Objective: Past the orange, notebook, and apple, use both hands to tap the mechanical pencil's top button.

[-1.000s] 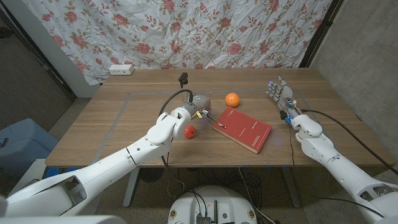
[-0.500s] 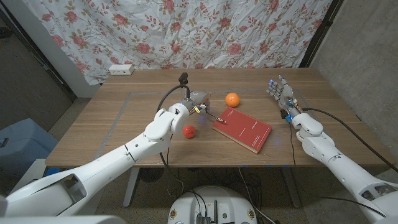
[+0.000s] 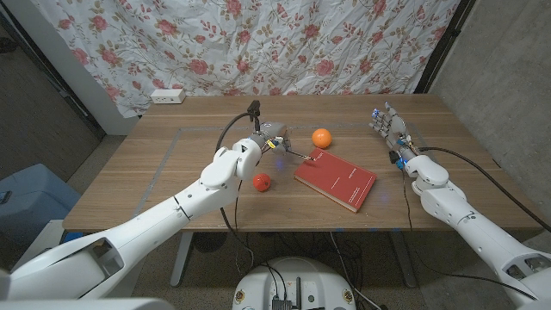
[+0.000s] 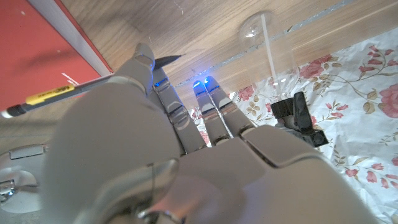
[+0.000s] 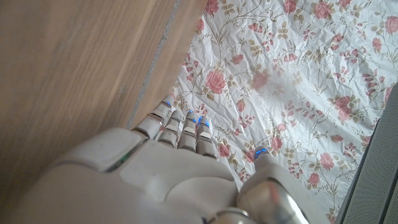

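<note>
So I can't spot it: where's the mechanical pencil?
Head view, table middle: the mechanical pencil is in the left hand, between the orange and the apple.

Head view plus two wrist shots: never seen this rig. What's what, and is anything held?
It is a fixed robot with two arms, each ending in a five-finger hand. The head view looks down at the wooden table; each wrist view looks along that arm's own hand. On the table lie an orange, a red notebook and an apple. The left hand holds a mechanical pencil over the notebook's edge. The right hand holds nothing, fingers apart.
</note>
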You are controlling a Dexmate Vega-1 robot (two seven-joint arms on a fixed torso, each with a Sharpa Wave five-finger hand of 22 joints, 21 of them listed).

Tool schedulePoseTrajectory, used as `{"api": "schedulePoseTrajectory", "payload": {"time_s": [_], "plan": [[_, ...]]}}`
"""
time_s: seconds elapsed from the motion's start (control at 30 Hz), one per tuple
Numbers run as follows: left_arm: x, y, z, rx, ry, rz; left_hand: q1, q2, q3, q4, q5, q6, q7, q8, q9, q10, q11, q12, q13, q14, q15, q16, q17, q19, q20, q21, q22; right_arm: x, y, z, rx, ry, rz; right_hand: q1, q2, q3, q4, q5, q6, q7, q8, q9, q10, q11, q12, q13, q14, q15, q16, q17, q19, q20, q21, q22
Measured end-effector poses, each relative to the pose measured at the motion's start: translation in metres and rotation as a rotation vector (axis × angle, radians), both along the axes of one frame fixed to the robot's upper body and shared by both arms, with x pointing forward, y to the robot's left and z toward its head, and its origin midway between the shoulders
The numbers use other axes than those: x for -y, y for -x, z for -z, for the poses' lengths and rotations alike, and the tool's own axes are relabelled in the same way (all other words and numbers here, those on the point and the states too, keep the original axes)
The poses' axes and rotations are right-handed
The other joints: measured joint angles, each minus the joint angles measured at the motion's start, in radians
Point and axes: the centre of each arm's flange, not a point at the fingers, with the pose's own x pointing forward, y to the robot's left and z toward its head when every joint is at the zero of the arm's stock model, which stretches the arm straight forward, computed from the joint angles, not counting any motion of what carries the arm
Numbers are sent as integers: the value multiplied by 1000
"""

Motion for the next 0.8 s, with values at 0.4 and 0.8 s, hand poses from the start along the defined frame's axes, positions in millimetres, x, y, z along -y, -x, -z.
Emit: {"api": "schedulePoseTrajectory", "payload": {"time_s": [0.4, 0.8], "plan": [[-1, -3, -5, -36, 99, 4, 0, 0, -8, 0, 0, 0, 0, -7, 2, 0, 0, -5, 0, 0, 0, 0, 0, 0, 0, 0, 0, -5, 13, -3, 57, 79, 37, 0, 0, 3, -3, 0, 7, -7, 0, 0, 7, 0, 0, 0, 4, -4, 0, -5, 1, -1, 0, 0], [2, -2, -12, -60, 198, -2, 6, 5, -12, -4, -1, 0, 0, -8, 1, 11, 0, -10, 2, 0, 0, 0, 0, 0, 0, 0, 0, -12, 25, -6, 128, 171, 64, 0, 0, 10, -4, 0, 9, -31, 0, 0, 7, 0, 0, 0, 4, -4, 0, -9, 6, -6, 0, 0]]}}
